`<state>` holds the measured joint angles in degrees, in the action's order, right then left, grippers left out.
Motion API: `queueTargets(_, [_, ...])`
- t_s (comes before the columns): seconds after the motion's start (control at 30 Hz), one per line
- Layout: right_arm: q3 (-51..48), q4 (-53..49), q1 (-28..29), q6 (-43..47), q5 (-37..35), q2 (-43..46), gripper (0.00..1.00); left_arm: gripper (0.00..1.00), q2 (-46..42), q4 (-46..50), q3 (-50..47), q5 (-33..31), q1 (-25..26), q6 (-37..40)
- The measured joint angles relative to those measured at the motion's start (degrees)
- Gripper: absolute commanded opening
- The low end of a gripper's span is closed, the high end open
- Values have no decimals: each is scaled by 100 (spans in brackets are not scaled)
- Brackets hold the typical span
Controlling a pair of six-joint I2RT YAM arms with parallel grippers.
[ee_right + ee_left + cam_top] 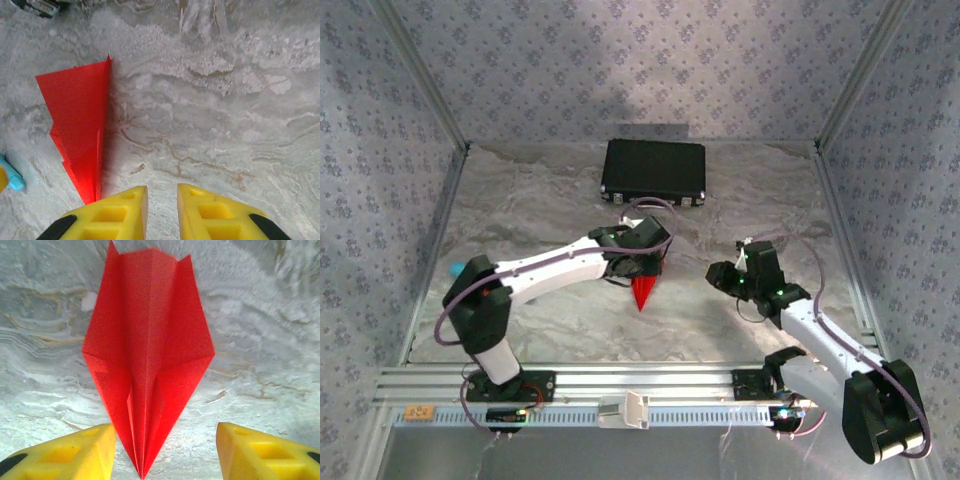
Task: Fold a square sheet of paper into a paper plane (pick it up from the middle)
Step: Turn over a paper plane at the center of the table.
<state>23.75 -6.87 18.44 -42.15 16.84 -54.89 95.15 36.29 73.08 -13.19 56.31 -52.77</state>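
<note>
jaws of left gripper (165,426) spread wide either side of the tip, gripping nothing; right gripper (162,187) jaws nearly together, narrow gap, empty. paper plane (150,350): bright red, slim creased dart, mid table (540,200). long axis far edge to near edge, sharp tip toward near edge.

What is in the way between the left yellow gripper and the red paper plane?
Nothing visible. The paper plane lies on the marble table, its tip between the open fingers of the left gripper.
</note>
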Motion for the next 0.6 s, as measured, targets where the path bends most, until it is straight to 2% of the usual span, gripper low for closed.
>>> queueTargets(0.17, [216,-243,-98,197,-85,87,41,57,-632,-267,-525,-170,-175,267])
queueTargets(0.3, [470,-529,-168,380,-302,153,58,58,-1016,-479,-1062,-232,-518,476])
queueTargets(0.43, [778,-887,-254,660,-811,243,70,69,-1508,-710,-1624,-348,-863,702])
queueTargets(0.6, [1095,-1102,-407,1128,-1941,264,75,90,-2476,-1093,-2328,-713,-1331,1115])
